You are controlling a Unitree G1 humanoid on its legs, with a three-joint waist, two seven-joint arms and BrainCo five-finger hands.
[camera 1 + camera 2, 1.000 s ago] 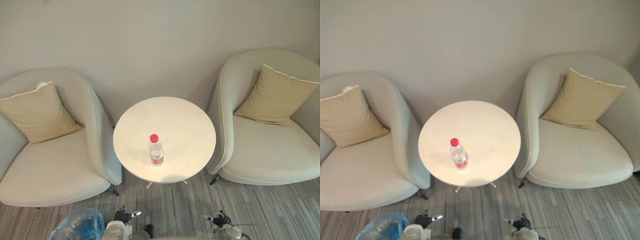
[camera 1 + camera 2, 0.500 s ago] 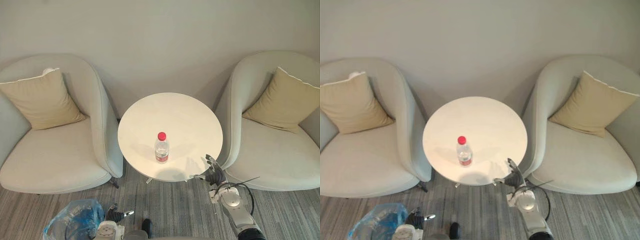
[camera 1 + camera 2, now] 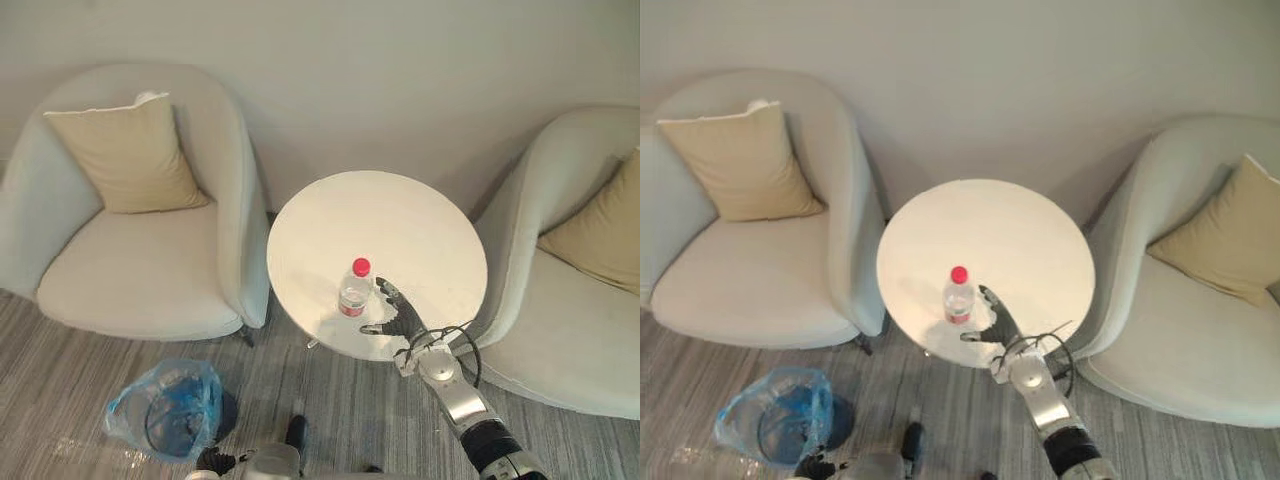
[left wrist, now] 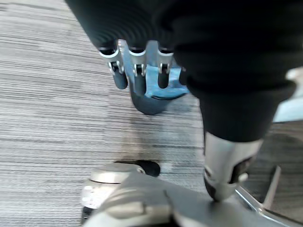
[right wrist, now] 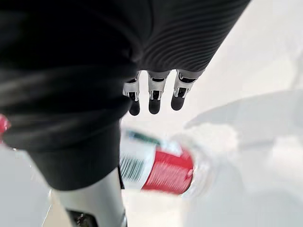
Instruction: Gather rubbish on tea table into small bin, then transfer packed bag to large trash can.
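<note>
1. My left hand [image 4: 138, 66] hangs low over the grey striped floor [image 4: 52, 94]. Its fingers are loose and, as far as I can make out, hold nothing.
2. Near it on the floor stands the small bin [image 3: 170, 412], lined with a blue bag whose mouth is open.
3. My right hand [image 3: 396, 315] reaches over the near edge of the round white desk [image 3: 400, 220]. The fingers are straight, the thumb is held apart, and it grasps nothing.
4. Just beside its fingertips, on my left, stands the bottle [image 3: 354, 289]. It is clear plastic with a red cap and a red label, upright near the desk's front edge. I cannot tell whether my fingers touch it.
5. Farther back, a pale armchair [image 3: 140, 250] with a tan cushion [image 3: 125, 155] stands left of the desk. A second armchair [image 3: 570, 330] stands to the right.
</note>
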